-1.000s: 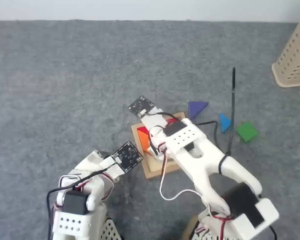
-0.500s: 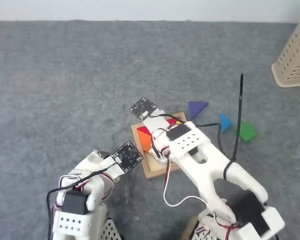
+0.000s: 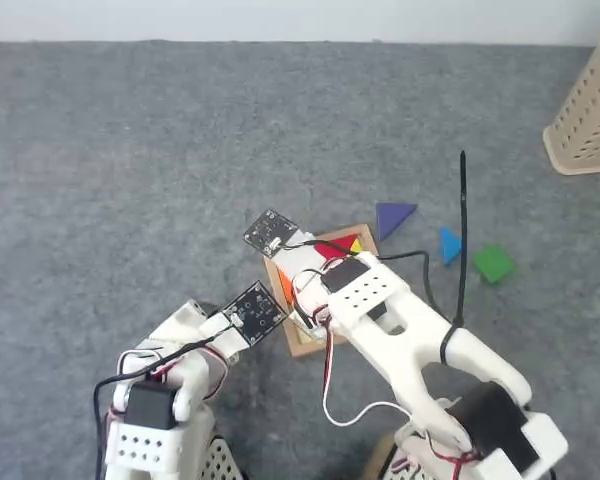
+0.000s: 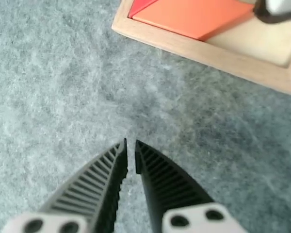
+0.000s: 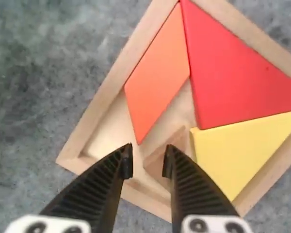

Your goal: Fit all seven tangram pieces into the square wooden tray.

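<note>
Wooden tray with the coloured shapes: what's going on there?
Two robot arms are doing a tangram puzzle. The right tool hangs open over the tray, which holds an orange piece, a red triangle and a yellow triangle. A purple triangle, a blue triangle and a green square lie outside on the carpet. The left tool hovers shut beside the tray.

High view: fixed, distant, looking steeply down over the whole tabletop (image 3: 130, 150). Wrist views: very close, facing down (left beside the tray (image 4: 184, 46), right over it). Tray common to all three.
</note>
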`<state>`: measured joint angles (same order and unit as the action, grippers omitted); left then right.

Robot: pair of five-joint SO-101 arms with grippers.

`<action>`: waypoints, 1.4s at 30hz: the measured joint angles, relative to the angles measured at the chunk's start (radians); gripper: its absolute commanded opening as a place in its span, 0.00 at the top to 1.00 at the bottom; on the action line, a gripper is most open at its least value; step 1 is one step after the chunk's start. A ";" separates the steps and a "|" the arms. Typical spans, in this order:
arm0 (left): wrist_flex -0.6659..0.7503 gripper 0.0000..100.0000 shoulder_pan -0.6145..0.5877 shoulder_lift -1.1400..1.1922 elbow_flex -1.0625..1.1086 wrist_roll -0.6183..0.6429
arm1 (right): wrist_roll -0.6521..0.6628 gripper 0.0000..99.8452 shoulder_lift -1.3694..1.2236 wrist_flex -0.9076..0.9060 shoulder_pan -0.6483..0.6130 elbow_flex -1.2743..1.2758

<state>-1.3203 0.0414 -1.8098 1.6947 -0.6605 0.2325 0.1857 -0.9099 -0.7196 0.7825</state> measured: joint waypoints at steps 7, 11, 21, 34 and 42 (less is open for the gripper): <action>0.000 0.97 0.000 0.000 0.000 0.000 | 0.002 0.88 0.009 0.000 0.038 0.002; 0.000 0.97 -0.002 0.000 0.000 0.000 | 0.002 0.88 0.048 0.000 0.041 0.002; 0.000 0.97 0.000 0.000 0.000 0.000 | 0.005 0.88 0.051 0.041 0.046 0.029; 0.000 0.97 0.000 0.000 0.000 0.000 | 0.011 0.88 0.031 0.015 0.008 0.028; 0.000 0.97 0.000 0.000 0.000 0.000 | 0.011 0.88 0.066 0.011 0.038 0.029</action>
<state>-1.3203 0.0414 -1.8098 1.6947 -0.6605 0.2432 0.2516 -0.8991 -0.6813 0.8117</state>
